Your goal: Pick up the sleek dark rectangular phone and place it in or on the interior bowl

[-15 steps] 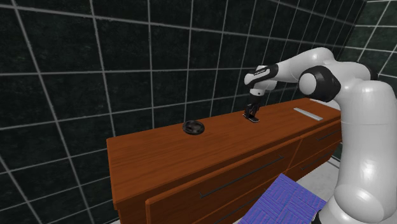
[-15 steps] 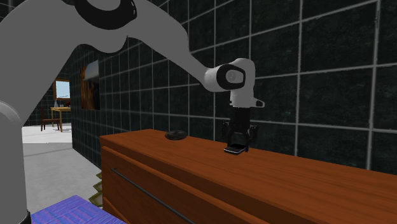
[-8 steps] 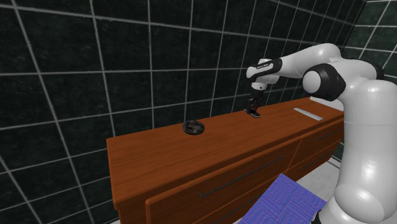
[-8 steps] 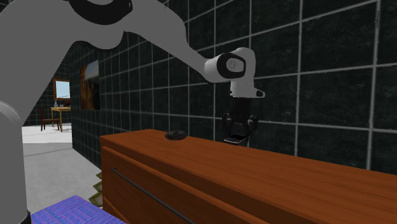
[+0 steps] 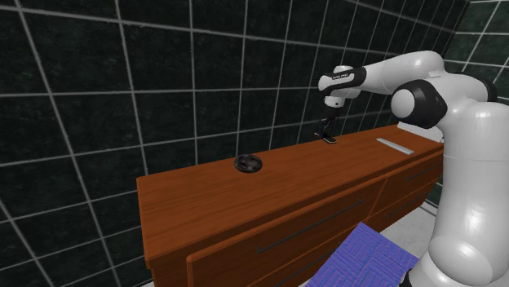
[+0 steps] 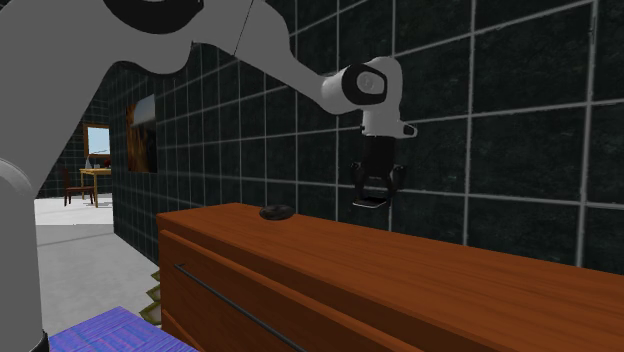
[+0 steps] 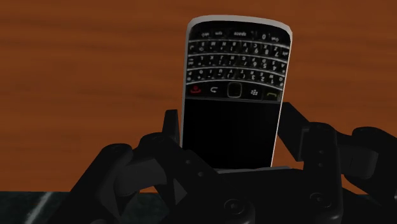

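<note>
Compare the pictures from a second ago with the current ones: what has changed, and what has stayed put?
The claw, shut on the phone, has risen, lifting the phone from the dresser top, where it rested a second ago, to hang clear above it. The dark bowl and the grey strip have not moved.

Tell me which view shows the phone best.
The wrist view: the phone faces the camera, keypad and dark screen plain, clasped in the pincer. The shoulder and second exterior views show it as a small dark shape in the pincer, above the dresser.
</note>
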Action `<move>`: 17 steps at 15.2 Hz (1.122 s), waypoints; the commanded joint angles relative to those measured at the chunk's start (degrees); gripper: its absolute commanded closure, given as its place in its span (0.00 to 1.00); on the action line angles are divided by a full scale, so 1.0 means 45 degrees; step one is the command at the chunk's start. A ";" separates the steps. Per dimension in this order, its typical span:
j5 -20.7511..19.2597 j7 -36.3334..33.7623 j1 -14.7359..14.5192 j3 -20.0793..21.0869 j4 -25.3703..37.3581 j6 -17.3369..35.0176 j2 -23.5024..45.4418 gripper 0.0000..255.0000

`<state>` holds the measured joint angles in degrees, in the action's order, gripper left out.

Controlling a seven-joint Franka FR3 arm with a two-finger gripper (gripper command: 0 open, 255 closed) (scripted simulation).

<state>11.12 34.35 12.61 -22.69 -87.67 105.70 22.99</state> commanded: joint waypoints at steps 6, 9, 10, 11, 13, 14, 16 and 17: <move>-0.0227 -0.0894 -0.0659 0.0177 -0.0091 -0.0319 -0.0505 1.00; -0.0355 -0.1727 -0.1279 0.0412 -0.0430 -0.0173 -0.0779 1.00; -0.0390 -0.2004 -0.1477 0.0496 -0.0509 -0.0136 -0.0846 1.00; -0.0421 -0.2281 -0.1673 0.0579 -0.0570 -0.0104 -0.0900 1.00; -0.0473 -0.2833 -0.2050 0.0756 -0.0642 -0.0057 -0.0973 1.00; -0.0495 -0.3107 -0.2233 0.0846 -0.0653 -0.0041 -0.0991 1.00; -0.0526 -0.3651 -0.2596 0.1023 -0.0625 -0.0025 -0.0991 1.00; -0.0537 -0.3920 -0.2774 0.1112 -0.0586 -0.0025 -0.0973 1.00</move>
<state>8.89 18.27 1.22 -18.16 -89.59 105.09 18.96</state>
